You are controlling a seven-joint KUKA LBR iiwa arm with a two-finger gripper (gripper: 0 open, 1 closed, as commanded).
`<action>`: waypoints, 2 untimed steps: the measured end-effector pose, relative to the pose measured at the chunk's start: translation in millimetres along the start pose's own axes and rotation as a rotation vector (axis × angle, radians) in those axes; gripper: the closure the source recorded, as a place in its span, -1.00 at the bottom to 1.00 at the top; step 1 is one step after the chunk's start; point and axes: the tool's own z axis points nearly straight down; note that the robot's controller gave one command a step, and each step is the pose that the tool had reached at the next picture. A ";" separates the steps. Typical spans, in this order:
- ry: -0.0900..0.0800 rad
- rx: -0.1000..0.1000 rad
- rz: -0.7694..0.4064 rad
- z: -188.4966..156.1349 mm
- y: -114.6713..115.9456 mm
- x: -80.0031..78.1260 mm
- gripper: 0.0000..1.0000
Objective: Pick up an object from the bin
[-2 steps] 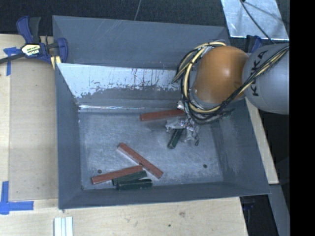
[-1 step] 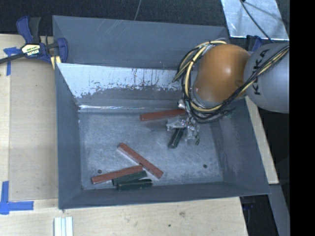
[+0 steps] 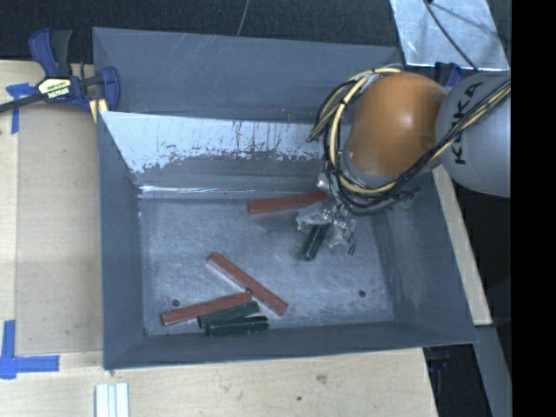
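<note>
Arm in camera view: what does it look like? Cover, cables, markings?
Silver-grey arm link with black lettering along it, only partly readable. A rounded, glossy orange cover caps the wrist. Yellow and black cables loop around that cover. Below it sits a small silvery metal gripper.

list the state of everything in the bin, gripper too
gripper: low in the bin's right half, over a dark stick's upper end
dark green stick: slanted, top end under the gripper
back red-brown stick: flat by the back wall
diagonal red-brown stick: flat, untouched
front red-brown stick: flat near the front wall
dark green pair: flat, side by side at the front
</note>
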 end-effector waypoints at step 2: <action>-0.003 0.006 0.001 -42.4 -1.1 -0.7 1.00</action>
